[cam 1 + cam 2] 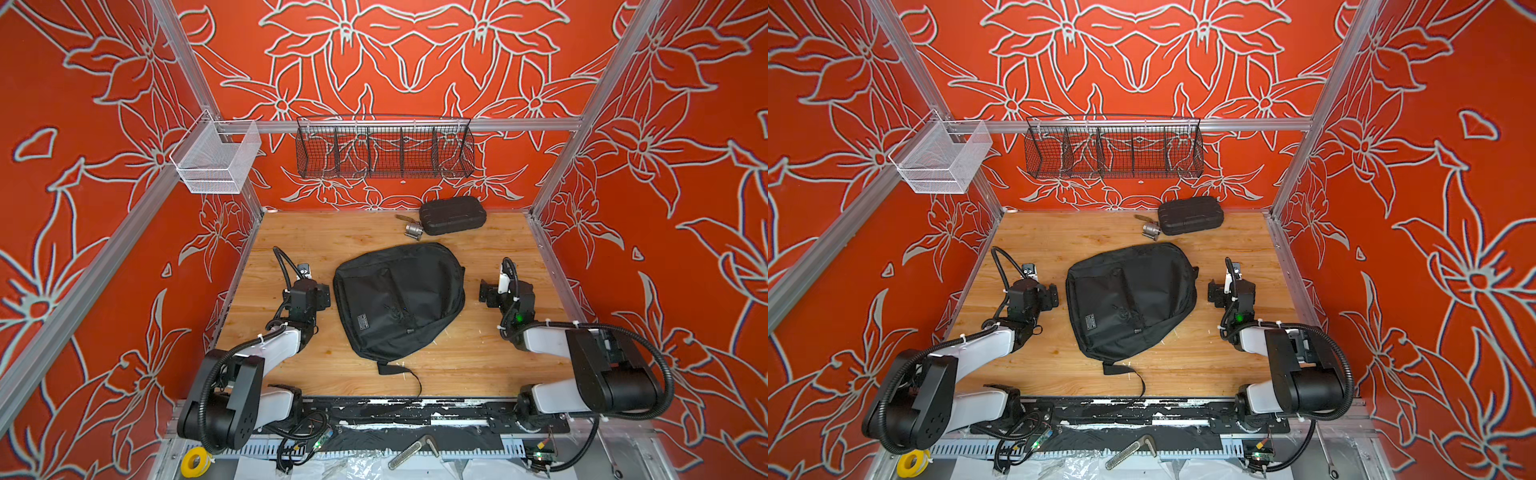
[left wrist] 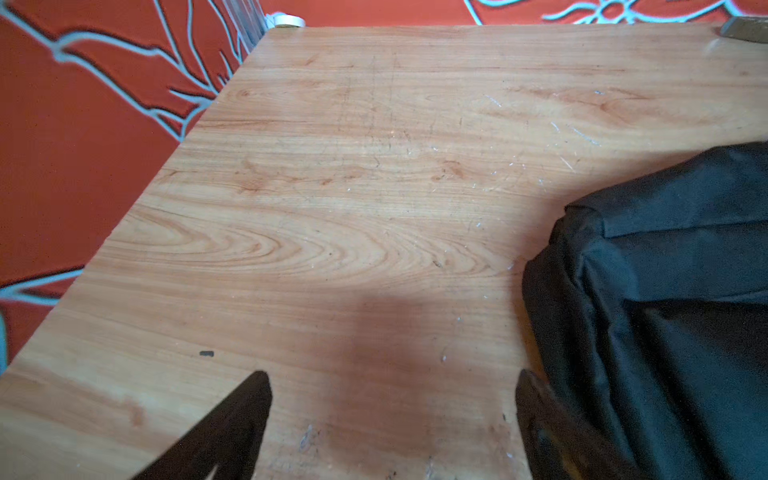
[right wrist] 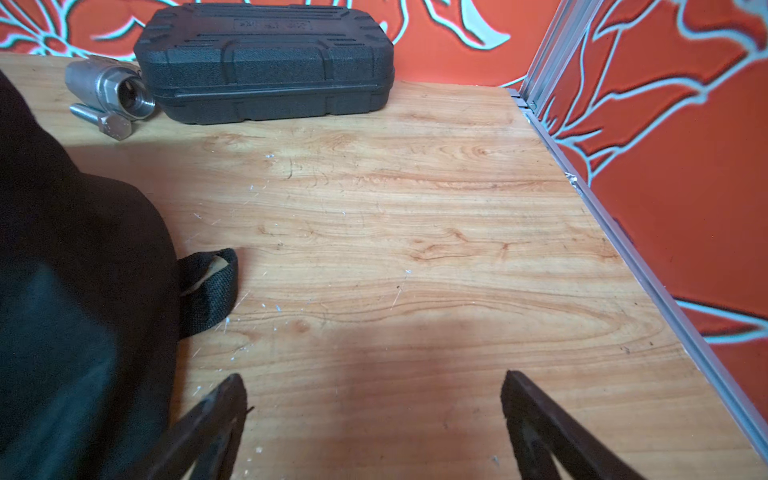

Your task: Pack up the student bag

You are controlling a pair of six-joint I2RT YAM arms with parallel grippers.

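The student bag, a large soft black backpack, lies flat in the middle of the wooden table, label patch up, one strap trailing toward the front edge. My left gripper stands open just left of it; in the left wrist view the gripper has only bare wood between its fingers, and the bag lies beside one finger. My right gripper is open and empty just right of the bag, near its webbing loop.
A black hard-shell case lies at the back of the table, with a metal fitting and a bolt beside it. A black wire basket and a white mesh basket hang on the frame rail above.
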